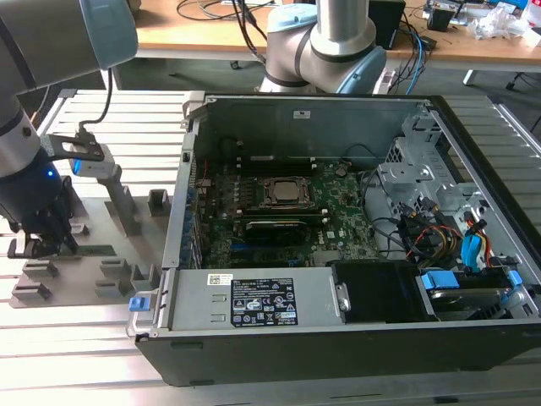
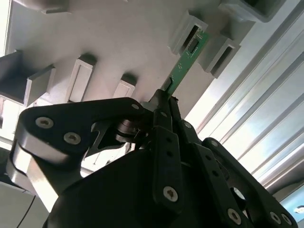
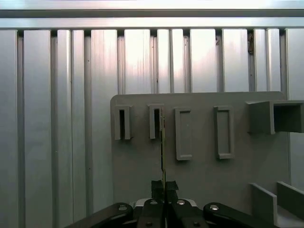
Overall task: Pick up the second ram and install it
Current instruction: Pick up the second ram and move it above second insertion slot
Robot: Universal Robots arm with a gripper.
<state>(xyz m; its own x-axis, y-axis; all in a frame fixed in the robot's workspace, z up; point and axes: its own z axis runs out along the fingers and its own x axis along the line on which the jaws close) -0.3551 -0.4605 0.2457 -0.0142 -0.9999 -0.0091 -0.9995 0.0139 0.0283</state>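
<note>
The second ram [image 2: 183, 66] is a thin green stick, seen edge-on in the first wrist view [image 3: 163, 142]. Its far end is clear of a slotted grey holder block [image 2: 189, 34] on the grey fixture plate [image 1: 93, 279]. My gripper [image 2: 164, 99] is shut on the stick's near end, one dark finger on each face [image 3: 164, 189]. In the exterior view the gripper [image 1: 42, 244] is low over the plate at the exterior view's left, outside the computer case, and the ram [image 1: 95, 249] shows as a thin green line beside it.
The open computer case [image 1: 338, 101] lies to the exterior view's right of the plate, with the motherboard, CPU socket [image 1: 287, 193] and a black-covered card [image 1: 275, 227] inside. Other grey holder blocks [image 1: 156, 201] stand on the plate. Ribbed aluminium table [image 3: 57, 118] surrounds it.
</note>
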